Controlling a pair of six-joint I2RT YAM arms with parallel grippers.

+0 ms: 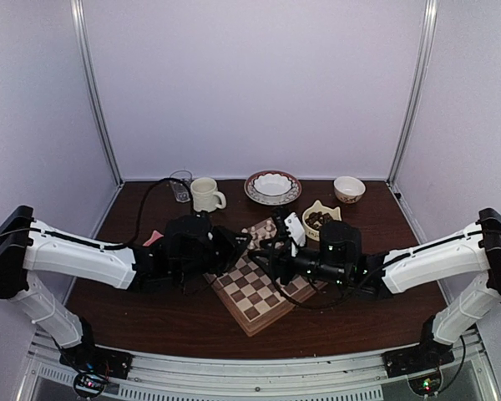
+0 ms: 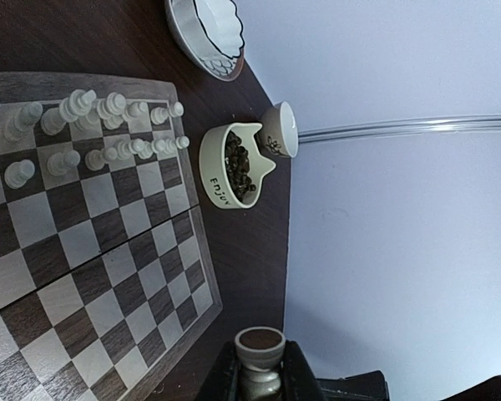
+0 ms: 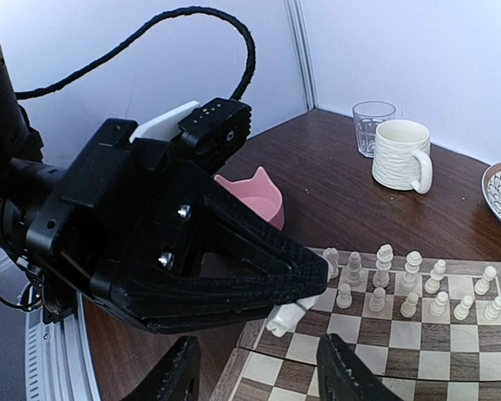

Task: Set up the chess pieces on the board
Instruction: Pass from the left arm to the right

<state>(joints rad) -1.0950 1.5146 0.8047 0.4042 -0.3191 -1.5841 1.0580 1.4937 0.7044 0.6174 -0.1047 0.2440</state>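
The board [image 1: 255,292] lies mid-table, and it also shows in the left wrist view [image 2: 83,251] and the right wrist view [image 3: 401,351]. Two rows of cream chess pieces [image 3: 409,284] stand along its far edge, also seen in the left wrist view [image 2: 100,134]. My left gripper [image 1: 238,244] is shut on a cream chess piece [image 2: 260,359] with its dark felt base facing the camera. In the right wrist view that gripper [image 3: 309,288] holds the piece [image 3: 288,316] tilted high above the board, beside the rows. My right gripper [image 3: 259,376] is open and empty, high over the board, facing the left gripper.
A cream cat-ear bowl of dark pieces [image 1: 321,219] stands right of the board. A pink cat-ear bowl [image 3: 255,196] stands to its left. A ribbed mug [image 1: 205,194], a glass [image 1: 181,185], a plate with a white bowl [image 1: 272,185] and a small bowl [image 1: 349,188] line the back.
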